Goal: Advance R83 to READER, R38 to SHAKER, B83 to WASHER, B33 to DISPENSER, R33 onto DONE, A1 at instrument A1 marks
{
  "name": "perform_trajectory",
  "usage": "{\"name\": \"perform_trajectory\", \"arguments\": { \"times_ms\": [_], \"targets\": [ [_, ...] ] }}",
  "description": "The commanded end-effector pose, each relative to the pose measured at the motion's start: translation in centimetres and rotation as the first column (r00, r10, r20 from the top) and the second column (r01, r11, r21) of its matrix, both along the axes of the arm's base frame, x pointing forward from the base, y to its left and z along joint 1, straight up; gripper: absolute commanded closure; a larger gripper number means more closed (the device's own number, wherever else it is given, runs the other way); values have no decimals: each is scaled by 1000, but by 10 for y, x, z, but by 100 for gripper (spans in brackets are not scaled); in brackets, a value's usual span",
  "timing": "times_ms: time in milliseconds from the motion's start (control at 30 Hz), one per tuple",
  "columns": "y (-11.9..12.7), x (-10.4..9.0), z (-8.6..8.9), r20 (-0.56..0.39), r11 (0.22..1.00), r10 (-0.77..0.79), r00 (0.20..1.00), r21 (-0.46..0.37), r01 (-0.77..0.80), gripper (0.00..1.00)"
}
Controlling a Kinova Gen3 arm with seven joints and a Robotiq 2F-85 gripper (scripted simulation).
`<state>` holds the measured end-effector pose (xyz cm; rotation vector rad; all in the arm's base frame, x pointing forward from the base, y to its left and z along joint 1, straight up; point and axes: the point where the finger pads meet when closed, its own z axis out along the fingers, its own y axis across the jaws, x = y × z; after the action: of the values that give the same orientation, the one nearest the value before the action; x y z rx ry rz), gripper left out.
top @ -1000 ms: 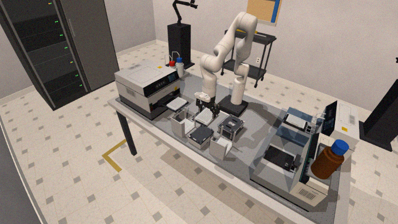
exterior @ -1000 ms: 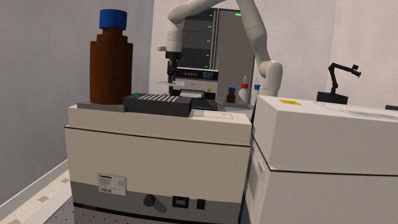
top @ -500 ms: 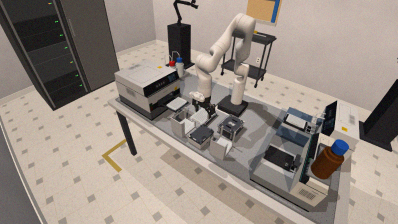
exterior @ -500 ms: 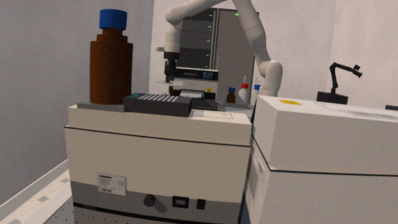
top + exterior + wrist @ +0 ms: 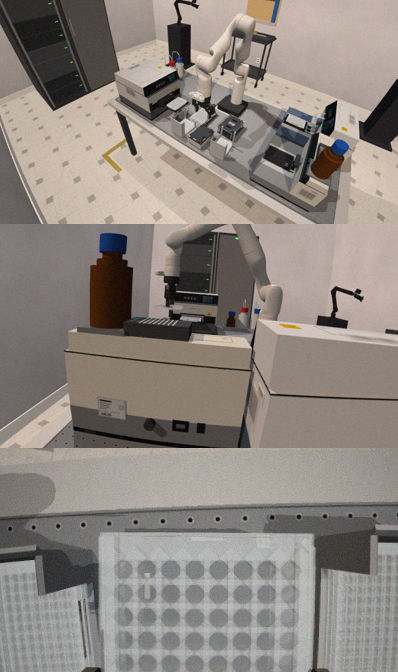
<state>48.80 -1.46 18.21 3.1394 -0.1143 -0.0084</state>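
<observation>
My gripper (image 5: 202, 110) (image 5: 169, 301) (image 5: 205, 668) is shut on a clear well plate (image 5: 199, 115) (image 5: 169, 306) (image 5: 205, 603), gripping its long sides and holding it level above the deck. In the wrist view the plate fills the middle and hides what lies under it. A stack rack (image 5: 178, 125) with a plate inside (image 5: 40, 623) is on one side and a second rack (image 5: 220, 146) with a plate (image 5: 360, 618) on the other. The black shaker platform (image 5: 231, 125) is bare. A white plate (image 5: 176, 103) sits on the reader's tray. Another plate (image 5: 295, 121) sits on the blue station at the right.
The beige reader housing (image 5: 144, 80) stands at the left end. A dark nest block (image 5: 201, 134) sits between the racks. A black bare station (image 5: 279, 157) is on the right instrument, with a brown bottle (image 5: 328, 161) (image 5: 110, 293) beside it. The deck's front edge (image 5: 200, 510) is close.
</observation>
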Motion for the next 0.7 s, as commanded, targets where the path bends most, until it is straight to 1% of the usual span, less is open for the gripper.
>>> {"name": "perform_trajectory", "arguments": {
  "times_ms": [0, 667],
  "targets": [
    [-1, 1, -5, 1, 1000, -1, 1000, 3, 1, 6],
    [-1, 0, -29, 1, 1000, 3, 1000, 4, -3, 6]
  ]
}}
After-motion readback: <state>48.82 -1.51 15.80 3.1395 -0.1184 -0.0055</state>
